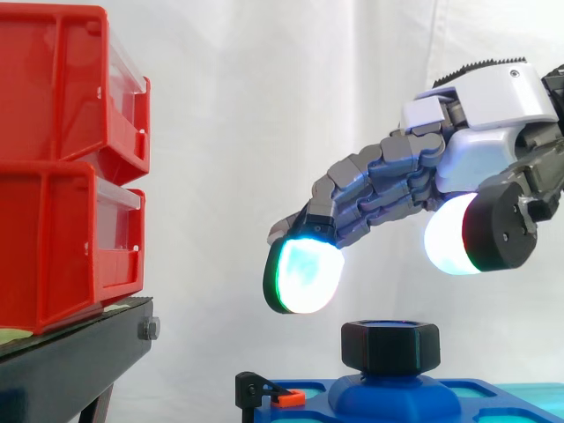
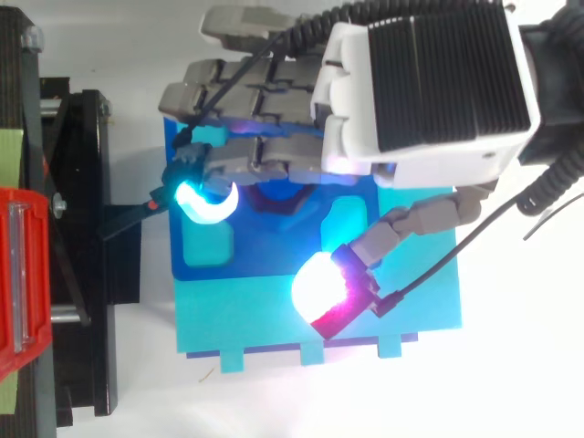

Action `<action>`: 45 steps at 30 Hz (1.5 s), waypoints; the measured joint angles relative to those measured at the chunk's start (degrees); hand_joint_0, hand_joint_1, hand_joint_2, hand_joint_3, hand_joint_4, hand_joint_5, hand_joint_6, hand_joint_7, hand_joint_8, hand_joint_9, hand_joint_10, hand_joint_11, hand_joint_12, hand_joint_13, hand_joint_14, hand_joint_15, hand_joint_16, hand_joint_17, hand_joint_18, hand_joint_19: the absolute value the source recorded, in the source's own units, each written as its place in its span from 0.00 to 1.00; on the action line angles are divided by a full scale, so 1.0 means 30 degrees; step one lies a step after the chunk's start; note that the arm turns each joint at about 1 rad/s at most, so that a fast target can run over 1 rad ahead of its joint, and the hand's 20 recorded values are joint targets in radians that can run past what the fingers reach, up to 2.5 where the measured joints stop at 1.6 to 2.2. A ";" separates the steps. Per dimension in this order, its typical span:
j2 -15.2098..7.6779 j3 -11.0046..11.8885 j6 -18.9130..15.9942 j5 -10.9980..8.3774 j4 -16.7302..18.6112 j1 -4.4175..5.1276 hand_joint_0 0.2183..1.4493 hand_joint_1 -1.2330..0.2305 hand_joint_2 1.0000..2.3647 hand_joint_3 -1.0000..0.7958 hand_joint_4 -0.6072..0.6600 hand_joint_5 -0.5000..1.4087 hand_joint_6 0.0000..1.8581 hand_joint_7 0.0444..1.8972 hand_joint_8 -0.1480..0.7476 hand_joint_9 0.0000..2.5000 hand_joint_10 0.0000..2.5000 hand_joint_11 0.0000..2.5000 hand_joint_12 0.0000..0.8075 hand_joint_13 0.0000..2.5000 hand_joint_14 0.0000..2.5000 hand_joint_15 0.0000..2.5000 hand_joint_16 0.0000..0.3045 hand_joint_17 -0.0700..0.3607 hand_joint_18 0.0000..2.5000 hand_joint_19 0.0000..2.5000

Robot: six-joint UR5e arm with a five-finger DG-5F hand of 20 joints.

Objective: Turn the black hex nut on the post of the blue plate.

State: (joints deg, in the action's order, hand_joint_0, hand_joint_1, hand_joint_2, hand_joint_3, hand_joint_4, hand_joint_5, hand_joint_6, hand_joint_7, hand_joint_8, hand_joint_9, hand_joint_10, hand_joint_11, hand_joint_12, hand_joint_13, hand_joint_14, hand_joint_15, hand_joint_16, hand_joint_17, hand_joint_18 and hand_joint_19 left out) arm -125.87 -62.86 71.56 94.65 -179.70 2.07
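Robot hand (image 1: 485, 132) (fingers extended) hovers above hex nut (image 1: 390, 345).

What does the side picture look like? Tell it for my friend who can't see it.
An open robot hand reaches in from the right and hovers above a black hex nut, not touching it, fingertips glowing. The nut sits on the post of the blue plate; stacked red bins on a black stand are at the left.

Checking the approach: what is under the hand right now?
The black nut sits on the blue plate, clear of the open hand above it. In the top view the hand covers most of the nut.
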 measured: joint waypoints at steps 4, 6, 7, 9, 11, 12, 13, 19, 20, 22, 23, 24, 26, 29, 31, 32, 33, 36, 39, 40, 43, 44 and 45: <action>0.0001 -0.0010 0.0288 -0.0037 -0.0233 0.0102 0.20 0.47 0.00 0.28 0.65 0.16 0.27 0.40 0.43 0.08 0.00 0.00 0.45 0.03 0.00 0.01 0.17 0.43 0.00 0.05; -0.0003 -0.0012 0.0339 -0.0045 -0.0350 0.0119 0.20 0.47 0.00 0.28 0.65 0.16 0.27 0.40 0.43 0.08 0.00 0.00 0.45 0.03 0.00 0.01 0.17 0.43 0.00 0.05; -0.0003 -0.0014 0.0350 -0.0046 -0.0422 0.0114 0.20 0.47 0.00 0.28 0.65 0.16 0.27 0.40 0.43 0.08 0.00 0.00 0.45 0.03 0.00 0.01 0.17 0.43 0.00 0.06; -0.0005 -0.0020 0.0371 -0.0031 -0.0616 0.0079 0.20 0.47 0.00 0.28 0.65 0.16 0.27 0.40 0.43 0.08 0.00 0.00 0.45 0.03 0.00 0.01 0.17 0.43 0.00 0.05; 0.0000 -0.0030 0.0409 -0.0004 -0.0736 0.0031 0.20 0.47 0.00 0.28 0.65 0.16 0.27 0.40 0.43 0.08 0.00 0.00 0.45 0.03 0.00 0.01 0.17 0.43 0.00 0.05; 0.0000 -0.0055 0.0444 0.0013 -0.0781 -0.0006 0.20 0.47 0.00 0.28 0.65 0.16 0.27 0.40 0.43 0.08 0.00 0.00 0.45 0.03 0.00 0.01 0.17 0.43 0.00 0.06; 0.0000 -0.0077 0.0467 0.0027 -0.0799 -0.0031 0.20 0.47 0.00 0.28 0.65 0.16 0.27 0.40 0.43 0.08 0.00 0.00 0.45 0.03 0.00 0.01 0.17 0.43 0.00 0.05; 0.0002 -0.0175 0.0517 0.0108 -0.0867 -0.0191 0.20 0.47 0.00 0.28 0.65 0.16 0.27 0.40 0.43 0.08 0.00 0.00 0.45 0.03 0.00 0.01 0.17 0.43 0.00 0.05; 0.0003 -0.0178 0.0518 0.0128 -0.0866 -0.0213 0.20 0.47 0.00 0.28 0.65 0.16 0.27 0.40 0.43 0.08 0.00 0.00 0.45 0.03 0.00 0.01 0.17 0.43 0.00 0.05; 0.0004 -0.0180 0.0519 0.0205 -0.0852 -0.0278 0.20 0.47 0.00 0.28 0.65 0.16 0.27 0.40 0.43 0.08 0.00 0.00 0.45 0.03 0.00 0.01 0.17 0.43 0.00 0.05; 0.0003 -0.0181 0.0519 0.0229 -0.0848 -0.0299 0.20 0.47 0.00 0.28 0.65 0.16 0.27 0.40 0.43 0.08 0.00 0.00 0.45 0.03 0.00 0.01 0.17 0.43 0.00 0.05; 0.0003 -0.0183 0.0520 0.0252 -0.0843 -0.0324 0.20 0.48 0.00 0.28 0.65 0.16 0.27 0.40 0.43 0.08 0.00 0.00 0.45 0.03 0.00 0.01 0.17 0.43 0.00 0.05; 0.0003 -0.0189 0.0520 0.0279 -0.0834 -0.0362 0.20 0.48 0.00 0.28 0.65 0.16 0.27 0.40 0.43 0.08 0.00 0.00 0.45 0.03 0.00 0.01 0.17 0.43 0.00 0.05; 0.0003 -0.0195 0.0520 0.0312 -0.0832 -0.0422 0.20 0.48 0.00 0.28 0.65 0.16 0.27 0.40 0.43 0.08 0.00 0.00 0.45 0.03 0.00 0.01 0.17 0.43 0.00 0.05; 0.0003 -0.0191 0.0520 0.0354 -0.0832 -0.0468 0.20 0.47 0.00 0.28 0.65 0.16 0.27 0.40 0.43 0.08 0.00 0.00 0.45 0.04 0.00 0.01 0.17 0.43 0.00 0.05; 0.0004 -0.0190 0.0520 0.0377 -0.0832 -0.0491 0.20 0.47 0.00 0.28 0.65 0.16 0.27 0.40 0.43 0.08 0.00 0.00 0.45 0.04 0.00 0.01 0.17 0.43 0.00 0.06; 0.0004 -0.0193 0.0521 0.0403 -0.0831 -0.0519 0.20 0.47 0.00 0.28 0.65 0.16 0.27 0.40 0.43 0.08 0.00 0.00 0.45 0.04 0.00 0.01 0.17 0.43 0.00 0.05; 0.0004 -0.0193 0.0526 0.0473 -0.0846 -0.0598 0.20 0.47 0.00 0.28 0.65 0.16 0.27 0.40 0.43 0.08 0.00 0.00 0.45 0.04 0.00 0.01 0.17 0.43 0.00 0.05; 0.0002 -0.0195 0.0540 0.0607 -0.0893 -0.0720 0.20 0.47 0.00 0.28 0.65 0.16 0.27 0.40 0.43 0.08 0.00 0.00 0.45 0.04 0.00 0.01 0.17 0.43 0.00 0.05; 0.0003 -0.0194 0.0547 0.0659 -0.0901 -0.0765 0.20 0.47 0.00 0.28 0.65 0.16 0.27 0.40 0.43 0.08 0.00 0.00 0.45 0.04 0.00 0.01 0.17 0.43 0.00 0.05; 0.0004 -0.0197 0.0567 0.0844 -0.0915 -0.0942 0.20 0.47 0.00 0.28 0.65 0.16 0.27 0.40 0.43 0.08 0.00 0.00 0.45 0.04 0.00 0.01 0.17 0.43 0.00 0.05; 0.0004 -0.0197 0.0571 0.0927 -0.0917 -0.1016 0.20 0.47 0.00 0.28 0.65 0.16 0.27 0.40 0.43 0.08 0.00 0.00 0.45 0.04 0.00 0.01 0.17 0.43 0.00 0.05; 0.0004 -0.0199 0.0573 0.0987 -0.0918 -0.1070 0.20 0.47 0.00 0.28 0.65 0.16 0.27 0.40 0.43 0.08 0.00 0.00 0.45 0.04 0.00 0.01 0.17 0.43 0.00 0.06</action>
State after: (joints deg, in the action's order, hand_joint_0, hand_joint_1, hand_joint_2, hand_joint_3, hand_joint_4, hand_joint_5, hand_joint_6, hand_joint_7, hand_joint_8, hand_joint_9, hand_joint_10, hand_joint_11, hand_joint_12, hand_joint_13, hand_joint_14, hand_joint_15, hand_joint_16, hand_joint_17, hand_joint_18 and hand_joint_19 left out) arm -125.86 -63.45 73.28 97.61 -182.45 -1.14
